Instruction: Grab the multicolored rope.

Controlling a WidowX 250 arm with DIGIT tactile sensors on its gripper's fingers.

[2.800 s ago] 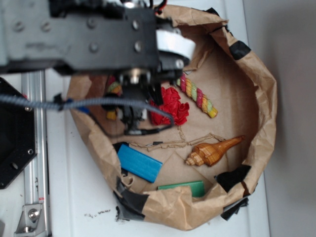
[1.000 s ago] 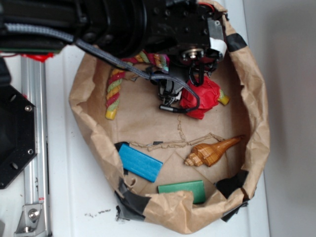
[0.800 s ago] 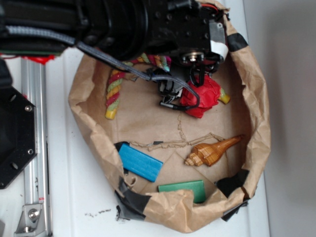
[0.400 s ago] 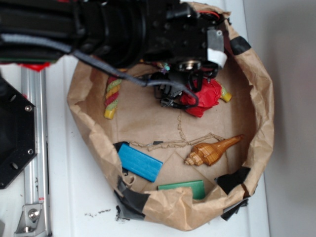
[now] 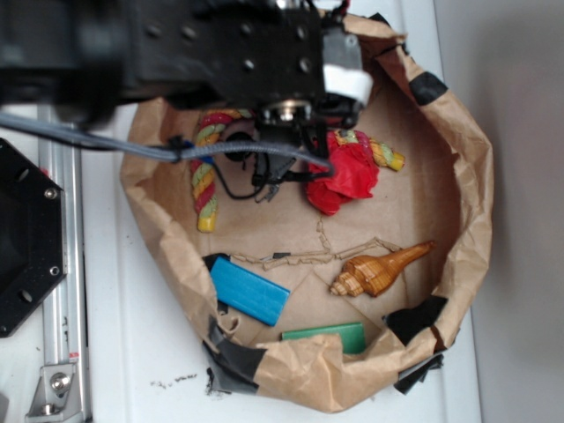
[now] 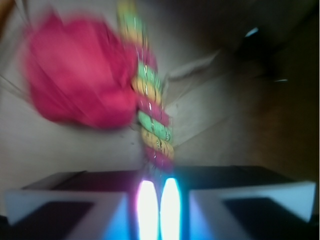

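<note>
Over the multicolored rope (image 6: 150,120) w/ pincer (image 6: 159,200) nearly closed, red ball (image 6: 80,75) just beside.

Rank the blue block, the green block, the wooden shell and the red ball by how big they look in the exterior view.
1. red ball
2. blue block and wooden shell, too alike to separate
3. green block, partly hidden by the paper wall

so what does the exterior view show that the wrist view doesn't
Only the exterior view shows the crumpled brown paper basin, the blue rectangular block, the green flat block, the brown spiral seashell and both yellow rope ends. Only the wrist view shows the tool's pads up close, almost together over the rope. Both show the twisted red, yellow and green rope beside the crumpled red ball.
</note>
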